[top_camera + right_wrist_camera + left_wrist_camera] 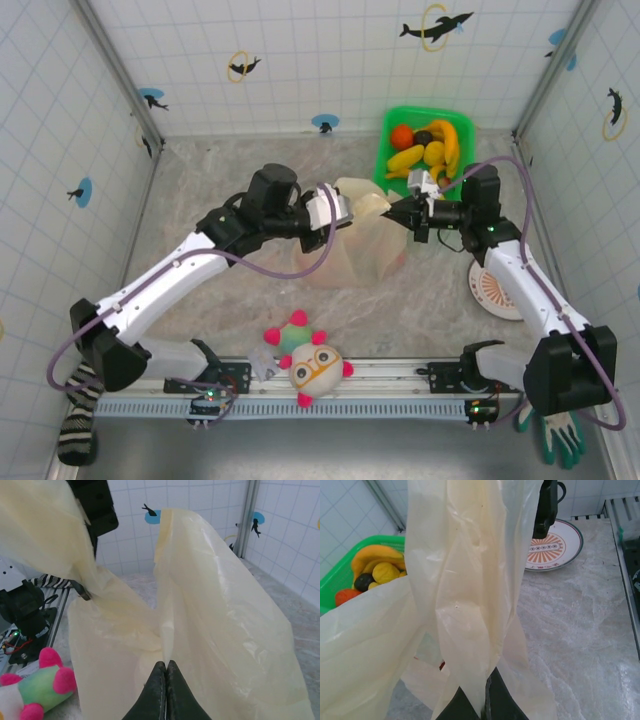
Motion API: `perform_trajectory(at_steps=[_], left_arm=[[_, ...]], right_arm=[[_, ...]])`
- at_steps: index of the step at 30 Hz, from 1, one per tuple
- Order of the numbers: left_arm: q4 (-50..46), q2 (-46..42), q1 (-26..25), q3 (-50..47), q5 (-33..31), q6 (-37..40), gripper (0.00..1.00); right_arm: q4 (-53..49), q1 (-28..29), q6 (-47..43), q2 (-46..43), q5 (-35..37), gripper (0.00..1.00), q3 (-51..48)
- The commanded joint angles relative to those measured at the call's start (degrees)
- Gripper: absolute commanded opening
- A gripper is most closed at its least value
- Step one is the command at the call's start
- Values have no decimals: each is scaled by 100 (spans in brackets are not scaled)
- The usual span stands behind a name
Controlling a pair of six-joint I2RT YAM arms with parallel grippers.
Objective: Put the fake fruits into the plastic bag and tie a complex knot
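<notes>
While the left claw (343, 208) is pressed together on a strip of the bag (350, 250), the right claw (397, 213) pinches the bag's other edge, both just in front of the green basket (384, 150). Bag hangs stretched between them, bottom on the table (400, 315). Fruits (432, 145) sit in the basket. Plate (492, 290) lies in front of the basket, to its right; plush toy (315, 366) well in front, by the arm bases.

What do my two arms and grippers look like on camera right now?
Both arms have white links with black joint housings and black bases. A purple cable loops along the left arm, another along the right arm. The left gripper and right gripper have black bodies and slim black tapered fingers.
</notes>
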Motion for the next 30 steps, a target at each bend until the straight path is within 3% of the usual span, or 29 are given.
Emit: perform_trajectory(at_steps=[1, 4, 7, 10, 17, 20, 25, 30], left_arm=[[300, -88, 69, -95, 190, -87, 0], [220, 48, 71, -107, 164, -86, 3], [179, 85, 87, -107, 217, -141, 22], [277, -89, 202, -116, 389, -330, 47], [1005, -713, 641, -101, 812, -1305, 75], [1429, -855, 772, -70, 728, -1966, 82], [1709, -842, 976, 172, 58, -3237, 88], [2199, -610, 1825, 439, 751, -4749, 89]], right_arm=[[163, -111, 153, -218, 149, 0, 134], [1089, -218, 783, -425, 208, 0, -179], [1601, -303, 1111, -604, 336, 0, -405], [1595, -328, 1118, -647, 321, 0, -425], [1514, -313, 1084, -570, 309, 0, -379], [1511, -311, 1083, -568, 318, 0, -396], [1487, -324, 1065, -583, 344, 0, -422], [1499, -296, 1048, -584, 359, 0, -429]])
